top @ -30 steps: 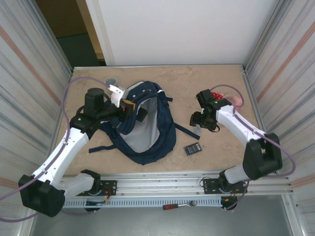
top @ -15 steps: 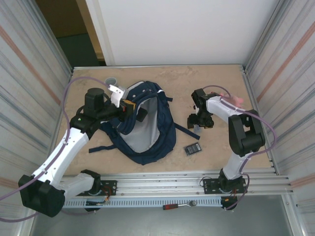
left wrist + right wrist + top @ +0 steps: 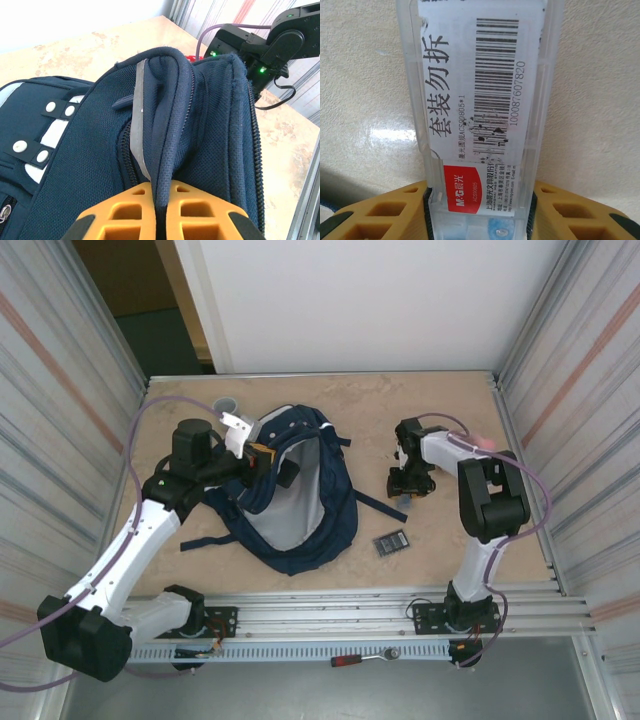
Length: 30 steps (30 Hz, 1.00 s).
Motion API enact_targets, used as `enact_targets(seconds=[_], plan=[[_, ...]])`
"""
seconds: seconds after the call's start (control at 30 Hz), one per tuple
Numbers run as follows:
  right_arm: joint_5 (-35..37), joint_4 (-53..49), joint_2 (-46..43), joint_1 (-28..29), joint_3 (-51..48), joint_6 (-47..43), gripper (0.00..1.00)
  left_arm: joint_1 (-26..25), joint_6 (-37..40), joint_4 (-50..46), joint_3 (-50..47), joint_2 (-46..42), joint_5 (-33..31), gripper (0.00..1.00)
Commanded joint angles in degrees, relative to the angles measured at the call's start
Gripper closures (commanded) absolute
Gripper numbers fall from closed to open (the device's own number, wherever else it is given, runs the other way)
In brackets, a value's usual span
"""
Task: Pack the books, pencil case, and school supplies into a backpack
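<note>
backpack [image 3: 340, 515]: navy, lying left of centre in the overhead view, with its mouth agape and the pale grey lining showing; dark straps trail over the table [image 3: 450, 410].
left gripper [image 3: 160, 195]: your jaws are pinched tight on the rim of the backpack's opening, and a fold of navy fabric rises from between the yellow fingers.
right gripper [image 3: 480, 212]: your jaws are partly closed, with the pads closing in on both long sides of the clear plastic case [image 3: 480, 90].
clear plastic case: it lies flat on the table, right of centre in the overhead view, near a strap end; its barcode label and red mark face up.
dark grey grid-faced piece [image 3: 390, 542]: it lies loose on the table, lower in the frame than the case and apart from both your grippers.
grey cup [image 3: 227, 403]: it stands at the upper left, near the backpack's far edge.
</note>
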Motion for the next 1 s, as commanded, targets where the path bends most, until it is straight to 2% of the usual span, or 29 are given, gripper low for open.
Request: enact_targets(seconds=[0.0,0.13,0.23,0.4,0.5,0.7,0.83,0.97], plan=[[-1.15,0.43,-4.77,0.02,-2.44,-0.03,0.57,0.48,0.75,3.76,0.86,-2.65,1.91,1.0],[-4.36,-0.51,-14.6,0.34,-3.04,4.78,0.59,0.48,0.78,3.67,1.2,-2.54,2.26,1.0],[-9.32,2.24,-23.06,2.62,-4.51,10.74,0.58,0.44,0.58,3.82,1.4,-2.56,2.26,1.0],[-13.07,14.62,-33.58,12.12,-10.6,26.9,0.57,0.36,-0.36,4.41,1.51,-2.68,2.62,1.0],[-12.35,23.51,-35.69,19.31,-14.14,36.93,0.57,0.45,-0.83,5.17,1.66,-2.31,2.96,1.0],[-11.09,35.36,-26.86,30.88,-13.25,46.87,0.56,0.38,-1.89,7.14,1.58,-1.82,3.47,1.0],[-11.63,42.79,-18.31,35.2,-10.38,51.86,0.56,0.38,-3.31,8.93,1.22,-1.77,4.41,1.0],[-9.35,48.58,-11.74,37.07,-9.29,57.55,0.55,0.39,-3.27,9.06,1.45,-1.77,4.61,1.0]])
